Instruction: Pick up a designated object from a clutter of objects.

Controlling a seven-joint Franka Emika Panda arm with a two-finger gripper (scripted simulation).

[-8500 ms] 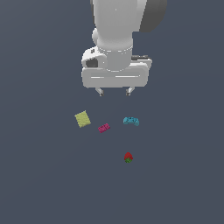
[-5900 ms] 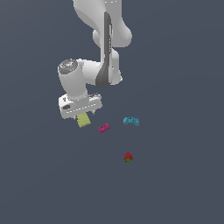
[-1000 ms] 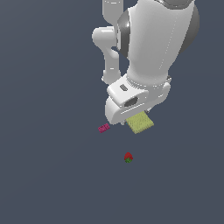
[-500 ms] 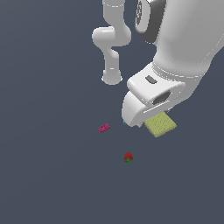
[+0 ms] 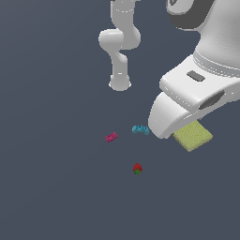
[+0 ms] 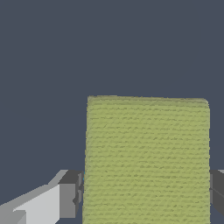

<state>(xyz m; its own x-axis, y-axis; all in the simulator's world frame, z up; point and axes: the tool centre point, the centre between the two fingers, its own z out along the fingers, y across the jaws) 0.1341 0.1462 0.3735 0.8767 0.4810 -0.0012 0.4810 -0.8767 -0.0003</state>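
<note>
The exterior view looks down at an angle on the dark floor from well off, with the arm's base [image 5: 120,84] far and the wrist looming close at the exterior view's right. The wrist view faces along the fingers [image 6: 68,200], very close. Both views share only the pad [image 5: 192,136] [image 6: 146,159].

My arm rose from its base at the far side of the surface, bent at the elbow and swung out toward the exterior view's right, where my wrist and hand loomed large and close to that camera. My pincer [image 6: 146,199] pointed down, its fingers [image 6: 69,200] pressed against opposite edges of the yellow-green pad [image 5: 192,135], which I held raised above the surface. In the exterior view my hand housing hid the fingertips.
</note>
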